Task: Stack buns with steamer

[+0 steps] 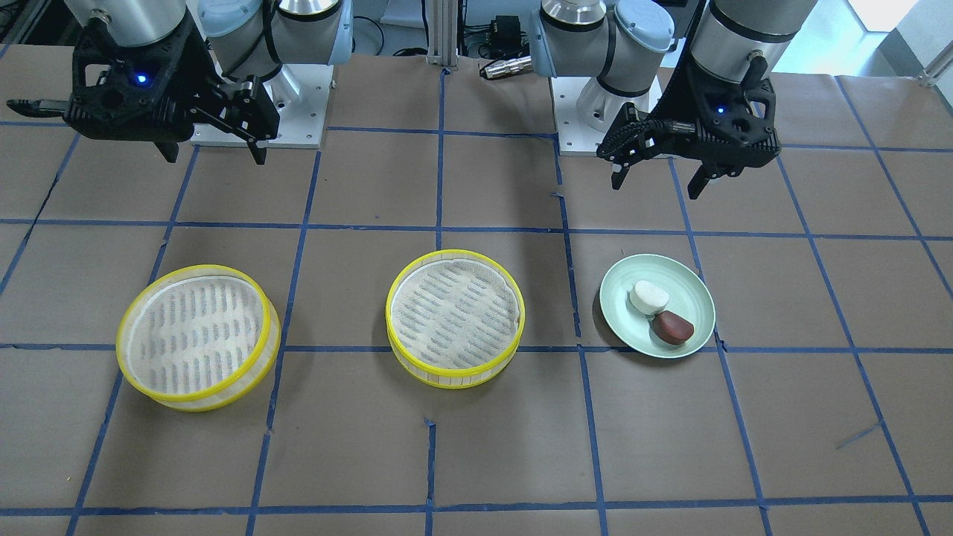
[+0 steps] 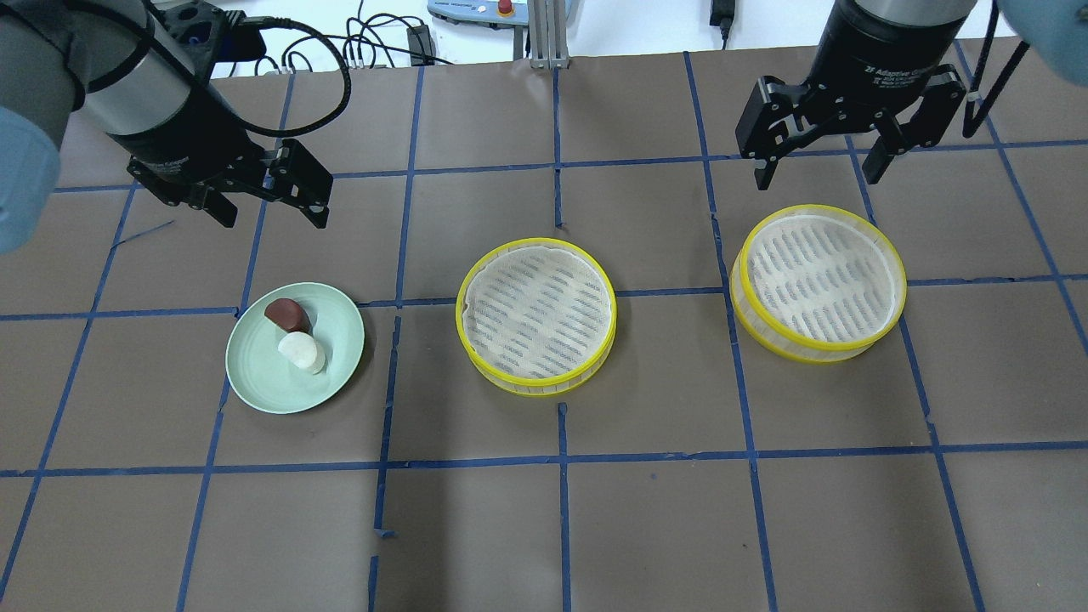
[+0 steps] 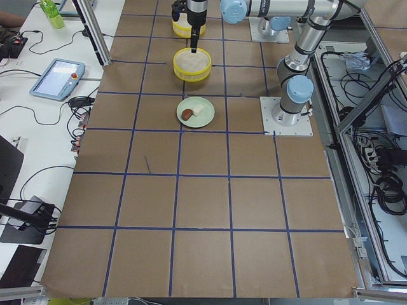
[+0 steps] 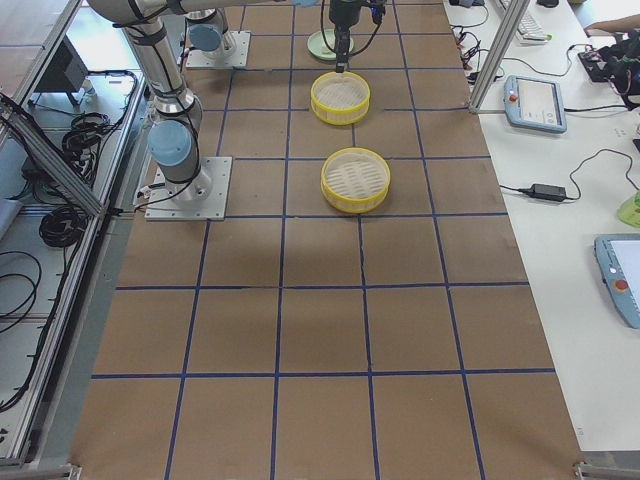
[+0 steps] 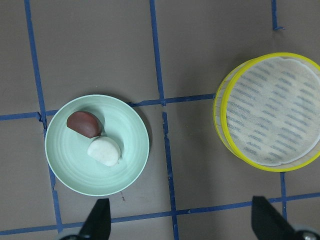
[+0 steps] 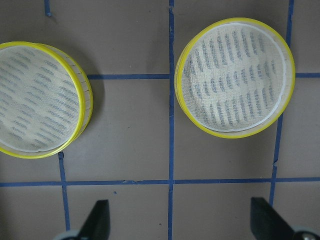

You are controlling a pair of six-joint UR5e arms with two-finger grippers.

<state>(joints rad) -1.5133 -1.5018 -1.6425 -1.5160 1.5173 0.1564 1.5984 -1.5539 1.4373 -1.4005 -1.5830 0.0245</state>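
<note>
On the pale green plate (image 2: 255, 384), at the robot's left end of the brown-papered table (image 2: 646, 518), the white bun (image 2: 302, 351) and the reddish-brown bun (image 2: 287, 315) lie touching, the brown one on the side farther from the robot. To the plate's right, apart from it, stands a yellow-rimmed steamer tray (image 2: 537, 314). Farther the same way is a second steamer tray (image 2: 818, 280), each with a pale slotted liner. Raised off the table near the plate hangs the left gripper (image 2: 272, 218), fingers spread wide around nothing, while the right gripper (image 2: 818, 178), far from the plate by the second tray, is likewise spread and empty.
</note>
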